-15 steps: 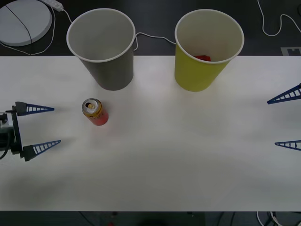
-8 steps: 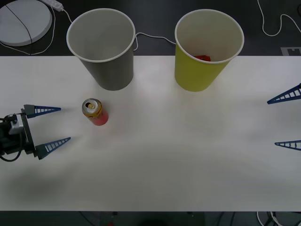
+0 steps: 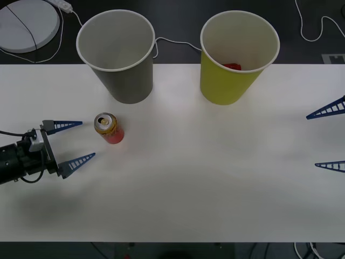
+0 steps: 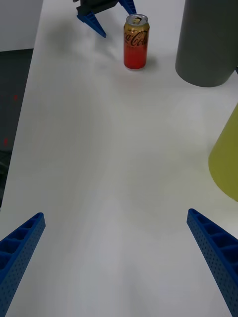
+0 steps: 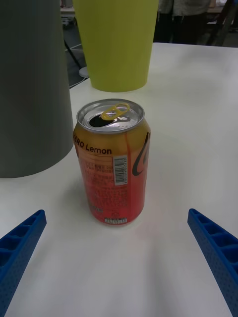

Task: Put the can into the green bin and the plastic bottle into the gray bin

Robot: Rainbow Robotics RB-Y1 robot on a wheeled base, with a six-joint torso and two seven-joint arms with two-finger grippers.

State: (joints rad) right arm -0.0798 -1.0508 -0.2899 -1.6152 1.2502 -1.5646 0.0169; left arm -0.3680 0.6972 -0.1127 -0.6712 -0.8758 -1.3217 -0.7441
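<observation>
The can (image 3: pixel 109 128) stands upright on the white table, orange-gold above and red below, its tab end open. Just left of it my left gripper (image 3: pixel 88 139) is open, and in the left wrist view the can (image 5: pixel 113 163) stands between and slightly beyond the blue fingertips, untouched. Behind the can is the gray bin (image 3: pixel 126 83); the green bin (image 3: pixel 226 86) stands to its right with something red (image 3: pixel 233 66) inside. My right gripper (image 3: pixel 311 141) waits open at the table's right edge. The plastic bottle is out of view.
A white round disc (image 3: pixel 27 21) and white cables (image 3: pixel 172 42) lie on the dark surface behind the table. From the right wrist view, the can (image 4: pixel 135 41) and gray bin (image 4: pixel 206 44) are far off, with the green bin (image 4: pixel 227 158) closer.
My left gripper has moved right across the table toward the can, staying open. The can, both bins and the right arm have not moved.
</observation>
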